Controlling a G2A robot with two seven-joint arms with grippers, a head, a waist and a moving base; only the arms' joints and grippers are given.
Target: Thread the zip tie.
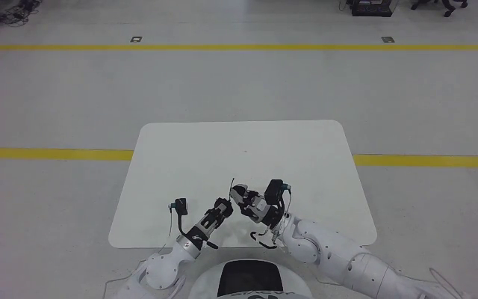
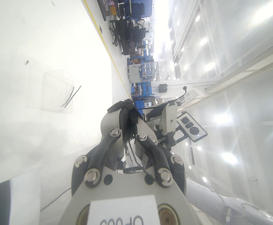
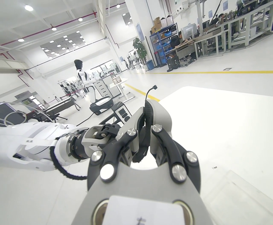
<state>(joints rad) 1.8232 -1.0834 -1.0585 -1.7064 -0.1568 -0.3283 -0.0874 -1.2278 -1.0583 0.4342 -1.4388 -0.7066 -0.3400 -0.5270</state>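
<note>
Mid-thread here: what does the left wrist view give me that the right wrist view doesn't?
Left wrist view: two loose ties lying in a clear box. Right wrist view: the zip tie entering the shut right gripper between its pads. Both: that tie's head standing above the right gripper.

1. A robotics lab set in a large industrial hall.
2. Yellow lines [image 1: 239,47] mark the pale floor beyond the white tabletop [image 1: 239,149].
3. Well away from the tabletop stand a humanoid robot [image 3: 84,77], workbenches with monitors [image 3: 213,36] and shelves of blue bins [image 3: 163,45].
4. Ceiling lights [image 3: 28,7] hang high above the tabletop.
</note>
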